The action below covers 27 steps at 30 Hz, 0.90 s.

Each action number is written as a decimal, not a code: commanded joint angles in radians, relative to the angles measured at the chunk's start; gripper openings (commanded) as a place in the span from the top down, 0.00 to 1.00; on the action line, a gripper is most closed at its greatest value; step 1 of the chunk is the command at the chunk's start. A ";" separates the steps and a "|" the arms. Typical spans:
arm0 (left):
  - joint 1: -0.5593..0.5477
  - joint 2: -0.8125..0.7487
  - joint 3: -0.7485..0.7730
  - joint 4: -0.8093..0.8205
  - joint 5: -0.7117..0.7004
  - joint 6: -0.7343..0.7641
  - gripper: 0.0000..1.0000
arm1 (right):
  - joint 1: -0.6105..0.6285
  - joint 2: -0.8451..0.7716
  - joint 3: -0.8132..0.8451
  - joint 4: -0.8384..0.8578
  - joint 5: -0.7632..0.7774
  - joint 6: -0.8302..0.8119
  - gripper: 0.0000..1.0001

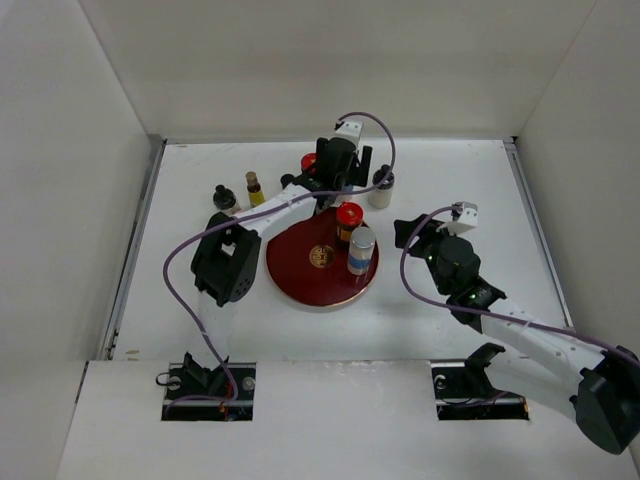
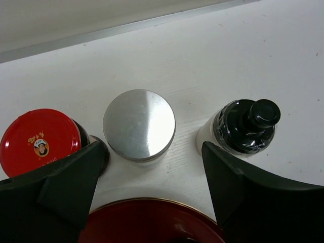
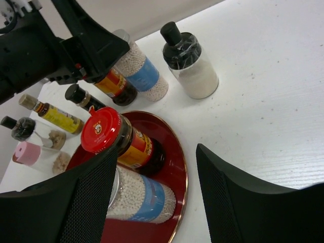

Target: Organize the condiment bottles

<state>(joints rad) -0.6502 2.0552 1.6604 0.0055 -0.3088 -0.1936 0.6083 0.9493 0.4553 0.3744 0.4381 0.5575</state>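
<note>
From above, the tray [image 1: 300,280] sat in the middle of the white surface [image 1: 400,320]. It carried a red-capped jar [image 1: 349,215] and, just beside it, a silver-capped shaker [image 1: 361,250]. The left arm reached over the tray's far edge, and its left pincer [image 1: 337,190] hung above the bottles standing behind the tray. There a second red cap [image 1: 309,162] showed beside the arm, and a black-capped white bottle [image 1: 381,188] stood to its right. Further left stood a slim yellow bottle [image 1: 254,187] and a squat black-capped bottle [image 1: 224,197]. The right pincer [image 1: 408,233] hovered to the right of the tray, apart from it.

In the left wrist view, the left pincer [image 2: 154,152] was spread and pinched nothing. Beyond its fingertips a second shaker [image 2: 139,125] stood on the surface, just past the tray's rim. The second red cap [image 2: 40,142] was to its left and the black-capped white bottle [image 2: 246,126] to its right.

In the right wrist view, the right pincer [image 3: 157,152] was also spread and bare. It looked across the tray at the red-capped jar [image 3: 101,129] and the blue-banded silver-capped shaker [image 3: 142,195]. Off the tray at the far left stood a pink-capped bottle [image 3: 28,153], near the slim yellow bottle [image 3: 55,115].
</note>
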 commanded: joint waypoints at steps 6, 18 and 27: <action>0.016 0.075 0.130 0.010 -0.018 0.079 0.22 | -0.003 -0.026 -0.003 0.057 -0.022 0.012 0.32; -0.005 0.056 0.125 0.142 -0.018 0.103 0.63 | 0.003 -0.052 -0.032 0.126 -0.021 -0.002 0.32; -0.042 -0.200 0.026 0.298 -0.082 0.166 0.67 | 0.008 -0.052 -0.041 0.144 -0.015 -0.002 0.33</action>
<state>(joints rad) -0.6853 2.0834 1.6863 0.0853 -0.3405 -0.0761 0.6094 0.9134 0.4236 0.4458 0.4183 0.5575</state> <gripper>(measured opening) 0.585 0.675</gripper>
